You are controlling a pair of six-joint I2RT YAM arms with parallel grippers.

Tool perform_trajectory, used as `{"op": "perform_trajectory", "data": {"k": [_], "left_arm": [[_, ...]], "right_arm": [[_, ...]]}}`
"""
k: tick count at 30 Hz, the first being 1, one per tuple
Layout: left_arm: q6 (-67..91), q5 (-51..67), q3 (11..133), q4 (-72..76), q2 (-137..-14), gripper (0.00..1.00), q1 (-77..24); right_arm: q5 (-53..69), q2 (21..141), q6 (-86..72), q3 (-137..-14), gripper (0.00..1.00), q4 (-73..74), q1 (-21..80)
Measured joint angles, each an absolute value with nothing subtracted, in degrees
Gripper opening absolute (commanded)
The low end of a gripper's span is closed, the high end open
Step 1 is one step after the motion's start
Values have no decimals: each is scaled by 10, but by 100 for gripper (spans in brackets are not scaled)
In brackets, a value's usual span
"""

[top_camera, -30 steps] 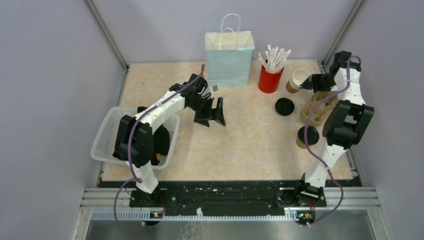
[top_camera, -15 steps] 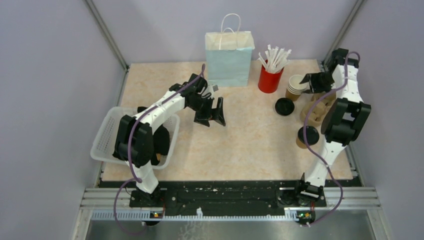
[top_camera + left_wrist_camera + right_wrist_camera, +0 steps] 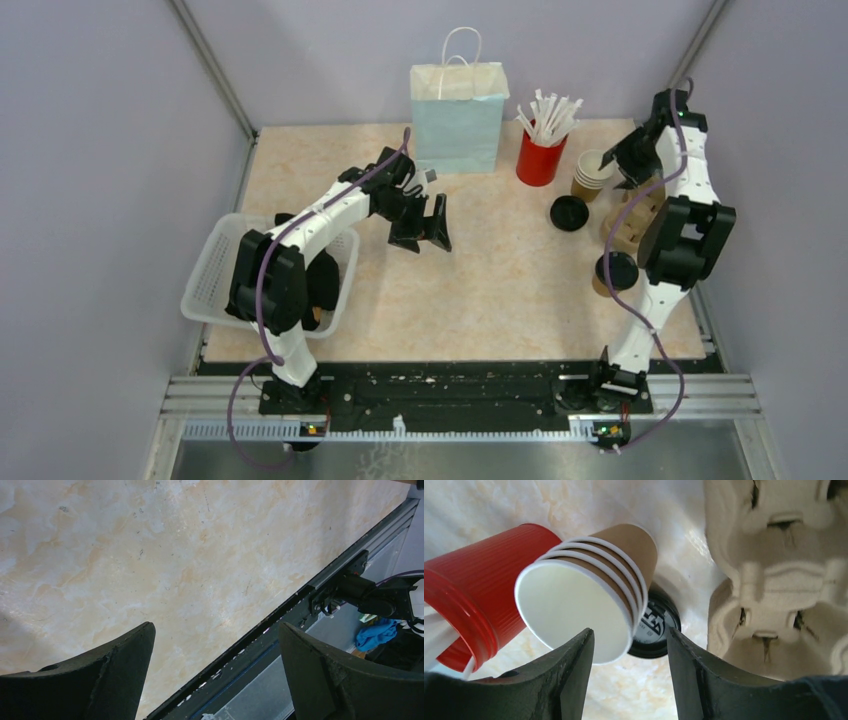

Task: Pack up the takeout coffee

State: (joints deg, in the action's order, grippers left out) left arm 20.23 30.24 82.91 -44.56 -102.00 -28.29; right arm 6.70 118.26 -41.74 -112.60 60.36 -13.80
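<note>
A stack of open brown paper cups (image 3: 592, 172), white inside, stands at the back right beside the red cup. In the right wrist view the stack (image 3: 594, 592) leans just beyond my right gripper (image 3: 629, 642), whose jaws stand open with nothing between them. A lidded brown cup (image 3: 614, 273) sits near the right arm. One loose black lid (image 3: 568, 213) lies flat on the table, also seen as the lid (image 3: 655, 625) behind the stack. My right gripper (image 3: 622, 160) hovers just right of the stack. My left gripper (image 3: 425, 226) hangs wide open over bare table at mid-left.
A pale blue paper bag (image 3: 458, 115) stands at the back centre. The red cup (image 3: 540, 156) holds white straws. A pulp cup carrier (image 3: 632, 215) lies under the right arm. A white mesh basket (image 3: 215, 270) sits at the left edge.
My right gripper has opened partway beside the cup stack, which still stands on the table. The right wrist has turned. The left arm has not moved.
</note>
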Motion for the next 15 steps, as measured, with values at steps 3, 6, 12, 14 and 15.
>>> {"op": "perform_trajectory", "data": {"k": [3, 6, 12, 14, 15], "left_arm": [[202, 303, 829, -446, -1020, 98, -283], [202, 304, 829, -446, -1020, 98, -283], [202, 305, 829, -446, -1020, 98, -283], [202, 305, 829, -446, -1020, 98, -283], [202, 306, 829, -446, -1020, 98, -283]], "right_arm": [[50, 1183, -360, -1128, 49, 582, -123], [25, 1190, -313, -1156, 41, 583, -107], [-21, 1210, -258, -1217, 38, 580, -88], [-32, 1214, -250, -1220, 42, 581, -88], [-37, 1216, -244, -1220, 43, 582, -88]]}}
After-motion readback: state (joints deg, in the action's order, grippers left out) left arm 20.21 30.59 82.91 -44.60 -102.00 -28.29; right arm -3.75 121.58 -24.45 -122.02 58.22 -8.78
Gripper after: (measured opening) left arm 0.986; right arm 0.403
